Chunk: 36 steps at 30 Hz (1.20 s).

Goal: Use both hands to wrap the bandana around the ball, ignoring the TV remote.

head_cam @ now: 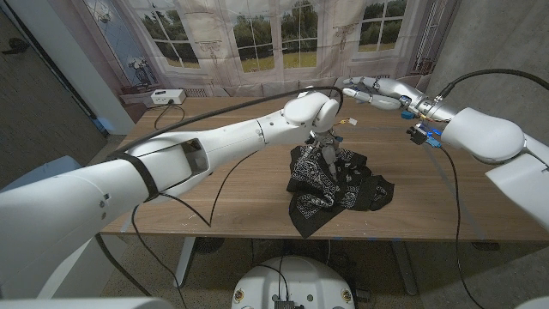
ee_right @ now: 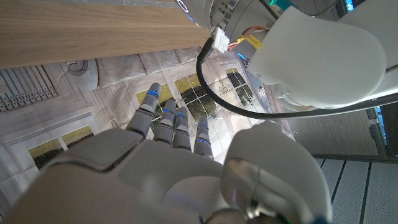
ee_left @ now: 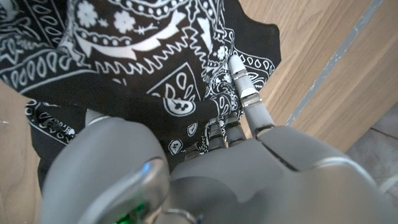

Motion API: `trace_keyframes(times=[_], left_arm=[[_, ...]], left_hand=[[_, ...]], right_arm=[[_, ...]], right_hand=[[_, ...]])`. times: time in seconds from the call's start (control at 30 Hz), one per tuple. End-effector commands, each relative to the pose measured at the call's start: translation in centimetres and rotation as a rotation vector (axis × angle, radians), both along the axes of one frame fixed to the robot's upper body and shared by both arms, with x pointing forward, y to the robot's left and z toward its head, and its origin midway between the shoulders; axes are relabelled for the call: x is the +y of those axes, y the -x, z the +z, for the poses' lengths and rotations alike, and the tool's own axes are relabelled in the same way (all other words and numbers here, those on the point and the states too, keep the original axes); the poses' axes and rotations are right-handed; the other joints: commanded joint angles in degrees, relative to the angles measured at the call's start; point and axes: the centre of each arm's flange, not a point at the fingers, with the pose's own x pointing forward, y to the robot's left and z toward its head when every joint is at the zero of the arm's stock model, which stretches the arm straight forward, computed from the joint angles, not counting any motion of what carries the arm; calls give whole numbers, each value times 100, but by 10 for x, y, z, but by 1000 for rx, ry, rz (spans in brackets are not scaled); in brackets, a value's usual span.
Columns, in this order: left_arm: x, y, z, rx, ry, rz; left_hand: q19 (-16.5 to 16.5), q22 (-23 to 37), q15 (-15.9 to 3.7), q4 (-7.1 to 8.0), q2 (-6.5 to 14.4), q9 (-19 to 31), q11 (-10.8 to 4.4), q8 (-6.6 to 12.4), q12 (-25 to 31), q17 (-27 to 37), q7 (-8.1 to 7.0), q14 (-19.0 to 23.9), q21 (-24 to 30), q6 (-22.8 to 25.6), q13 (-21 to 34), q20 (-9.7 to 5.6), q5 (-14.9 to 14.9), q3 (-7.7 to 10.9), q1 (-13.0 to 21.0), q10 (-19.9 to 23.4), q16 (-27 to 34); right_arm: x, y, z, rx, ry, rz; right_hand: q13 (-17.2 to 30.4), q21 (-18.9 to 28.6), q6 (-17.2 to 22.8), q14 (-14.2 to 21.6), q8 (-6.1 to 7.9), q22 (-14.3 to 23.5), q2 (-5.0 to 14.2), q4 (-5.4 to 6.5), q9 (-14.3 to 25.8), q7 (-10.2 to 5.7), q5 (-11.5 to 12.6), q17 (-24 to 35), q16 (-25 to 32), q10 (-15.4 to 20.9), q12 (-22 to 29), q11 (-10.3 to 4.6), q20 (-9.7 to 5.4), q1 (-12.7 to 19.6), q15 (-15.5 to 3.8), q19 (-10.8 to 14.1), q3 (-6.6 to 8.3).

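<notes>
**Left arm crowding the bandana, open wood lying around it**

The left arm (head_cam: 232, 142) is stretching across the table (head_cam: 240, 202) from the near left, blocking any approach to the bandana (head_cam: 339, 184) from that side. The left hand (head_cam: 324, 146) is pressing down on the cloth's top. Bare wood is lying open in front of and to the right of the bandana. The right hand (head_cam: 369, 90) is hanging over the far edge, well apart, leaving the right side free.

One bandana (head_cam: 336, 184) lies on one table (head_cam: 240, 184). Two hands: left hand (head_cam: 327, 148), right hand (head_cam: 362, 88).
</notes>
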Motion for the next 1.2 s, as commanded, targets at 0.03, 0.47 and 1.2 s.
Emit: trace_keyframes(times=[0.03, 0.47, 1.2], left_arm=[[4, 3, -32, -228, 11, -125], [24, -4, -51, -301, 210, -217], [71, 13, 34, -503, 646, -216]], left_hand=[[723, 34, -533, -599, 734, 223, -311, 645, 695, 363, 5, 1002, 194, 1320, 334, -563, -331, 530, 1151, 935, 432], [2338, 244, -1399, -917, 1120, 1068, -693, 2746, 3125, 2620, 1437, 4361, 1463, 5217, 1757, -1902, -406, 1477, 3480, 3737, 2444], [2321, 218, -1373, -959, 1125, 918, -369, 2650, 2993, 2363, 1623, 4914, 1799, 5346, 1675, -2058, -385, 1846, 3850, 3906, 2024]], right_arm=[[-1, -3, 1, 13, -2, -13], [2, -6, 6, 10, 1, -21], [5, -8, 12, -6, 3, -18]], right_hand=[[-7, -13, 13, 43, -13, 23, -19, -6, 9, -58, -7, -5, 27, 40, -22, -23, 26, -14, 23, 11, -44], [-9, -26, 13, 60, -17, 24, -8, 1, 9, -64, -12, -18, 29, 52, -26, -26, 3, -35, 22, 15, -57], [-14, -47, 21, 43, -20, 24, 20, -25, 8, -67, -12, -50, 9, 63, -37, -39, -32, 4, 12, 29, -53]])
